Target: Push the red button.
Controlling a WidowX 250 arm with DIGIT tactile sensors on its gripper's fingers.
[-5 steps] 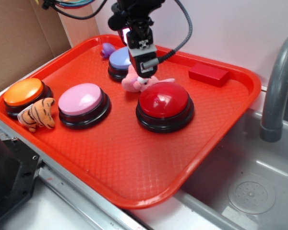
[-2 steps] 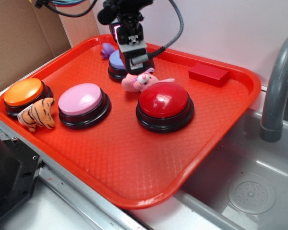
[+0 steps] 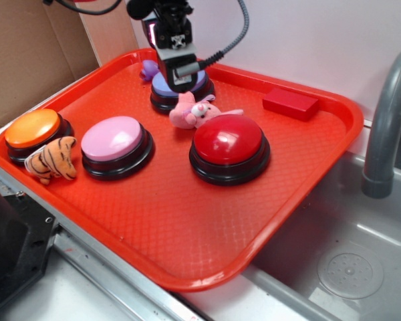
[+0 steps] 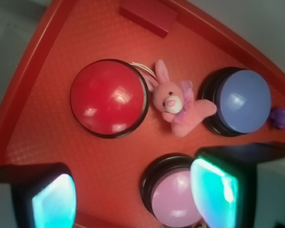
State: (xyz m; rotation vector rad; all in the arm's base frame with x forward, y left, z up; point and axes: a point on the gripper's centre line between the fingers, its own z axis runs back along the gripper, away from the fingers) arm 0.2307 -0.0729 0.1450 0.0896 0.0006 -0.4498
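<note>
Jaws apart, holding nothing; my gripper (image 3: pixel 177 75) hangs above the bare tray between the pink and red buttons. Pink rabbit (image 4: pixel 175 102): lying between the blue button and the red button (image 3: pixel 228 142), touching the latter's rim. Red button: mid-tray, untouched. Pink button (image 3: pixel 113 139), orange button (image 3: pixel 32 128) and toy tiger (image 3: pixel 51 159): left. Red block (image 3: pixel 291 103): far edge.
</note>
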